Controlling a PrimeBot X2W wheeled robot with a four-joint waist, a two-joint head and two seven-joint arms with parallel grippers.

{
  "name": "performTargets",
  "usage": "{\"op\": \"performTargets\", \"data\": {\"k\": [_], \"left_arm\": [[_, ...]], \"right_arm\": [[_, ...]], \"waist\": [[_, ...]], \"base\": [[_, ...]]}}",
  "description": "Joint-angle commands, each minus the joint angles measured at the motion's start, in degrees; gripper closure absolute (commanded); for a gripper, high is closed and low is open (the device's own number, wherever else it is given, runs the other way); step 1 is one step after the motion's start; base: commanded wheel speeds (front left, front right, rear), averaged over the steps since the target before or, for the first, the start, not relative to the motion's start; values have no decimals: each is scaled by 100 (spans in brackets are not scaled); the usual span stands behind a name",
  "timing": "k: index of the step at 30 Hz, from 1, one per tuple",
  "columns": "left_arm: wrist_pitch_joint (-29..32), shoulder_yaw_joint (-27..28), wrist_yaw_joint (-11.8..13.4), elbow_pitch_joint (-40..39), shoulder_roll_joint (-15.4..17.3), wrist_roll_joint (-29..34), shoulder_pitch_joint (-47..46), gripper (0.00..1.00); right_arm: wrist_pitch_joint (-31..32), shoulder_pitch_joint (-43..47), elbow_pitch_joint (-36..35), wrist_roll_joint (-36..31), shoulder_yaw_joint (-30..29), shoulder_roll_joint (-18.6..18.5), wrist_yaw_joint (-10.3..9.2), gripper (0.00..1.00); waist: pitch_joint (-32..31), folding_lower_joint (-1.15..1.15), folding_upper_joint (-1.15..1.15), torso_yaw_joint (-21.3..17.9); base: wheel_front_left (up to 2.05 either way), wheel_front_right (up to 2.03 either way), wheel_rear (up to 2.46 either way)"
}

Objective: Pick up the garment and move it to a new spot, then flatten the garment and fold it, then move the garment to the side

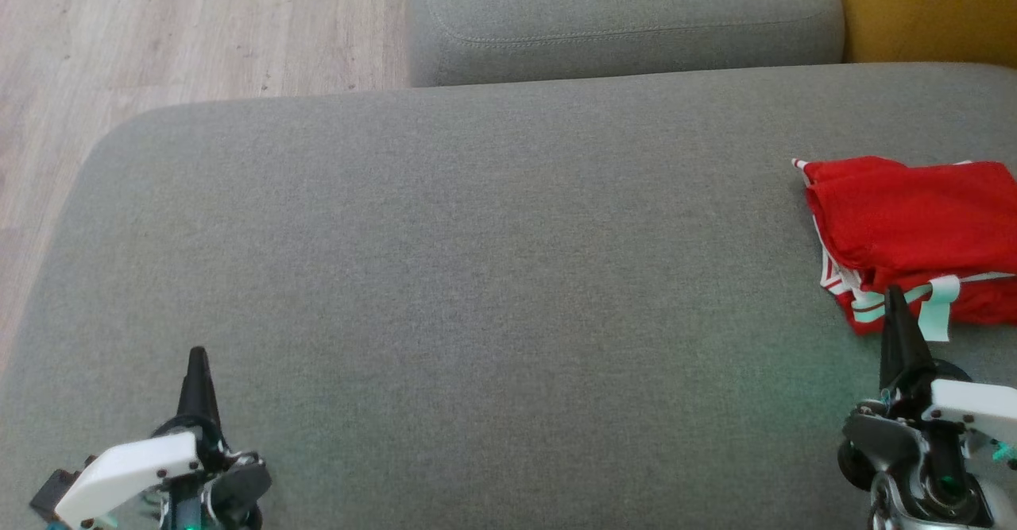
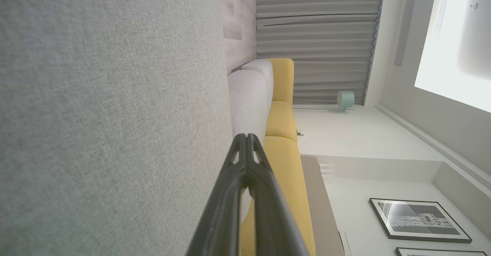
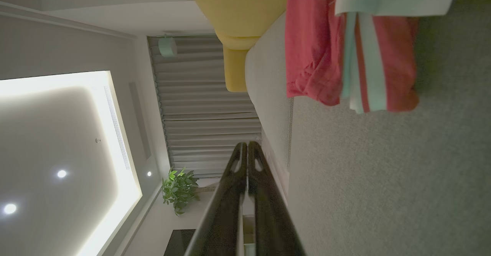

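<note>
Now | garment (image 1: 914,212) long axis left-right | left end effector (image 1: 197,355), right end effector (image 1: 894,293) closed, empty

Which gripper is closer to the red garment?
The right gripper, close beside the garment; the left gripper is far across the grey cushion.

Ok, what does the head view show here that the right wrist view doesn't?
Of these two, the head view alone has the left hand. The right wrist view alone has curtains, a potted plant and the lit ceiling. Both share the red garment, the shut right hand near it, the grey cushion and the yellow sofa.
</note>
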Motion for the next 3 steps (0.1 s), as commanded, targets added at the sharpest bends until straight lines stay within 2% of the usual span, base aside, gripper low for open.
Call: {"op": "performTargets", "data": {"k": [1, 3], "left_arm": [[41, 238, -40, -210, 29, -32, -294, 100], [41, 238, -40, -211, 29, -32, -294, 100]], "right_arm": [[47, -202, -219, 34, 97, -76, -4, 100], [49, -202, -218, 32, 94, -74, -4, 100]], "waist": [[0, 0, 0, 0], [0, 0, 0, 0]], "base": [[0, 0, 0], [0, 0, 0]]}}
